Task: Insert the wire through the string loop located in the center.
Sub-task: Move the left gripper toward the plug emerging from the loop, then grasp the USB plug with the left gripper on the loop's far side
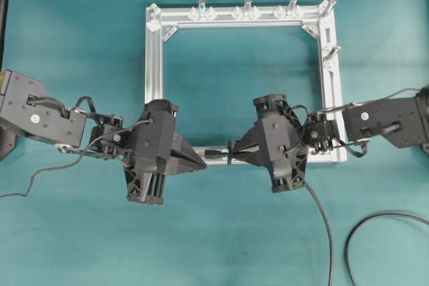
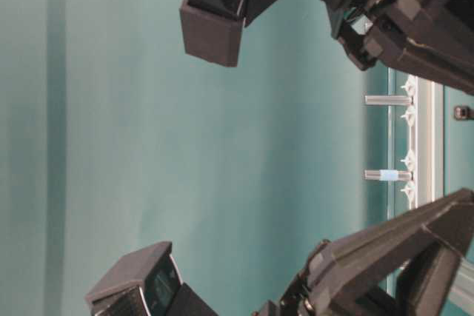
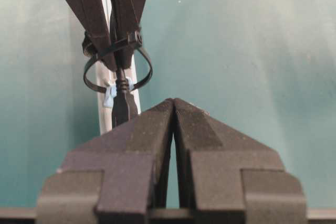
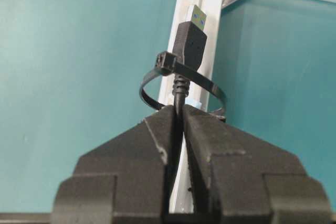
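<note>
Right hand [image 4: 178, 116] is clamped on the wire [image 4: 180, 85] just behind the plug, which is already poked thru the string loop [image 4: 181, 85] on the near rail. Left hand [image 3: 173, 109] shut, empty afaict. Prob mostly done.

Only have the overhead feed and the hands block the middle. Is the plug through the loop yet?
Observer: Right wrist view shows the wire running through the string loop. The plug's metal tip is already past the band.
Operator: Right hand gripping it?
Observer: Yes, the right hand is shut on the cable just behind the loop.
Operator: Left hand?
Observer: Left wrist view shows the left hand shut with nothing between its fingers. The plug points toward it, off to one side of the fingertips.
</note>
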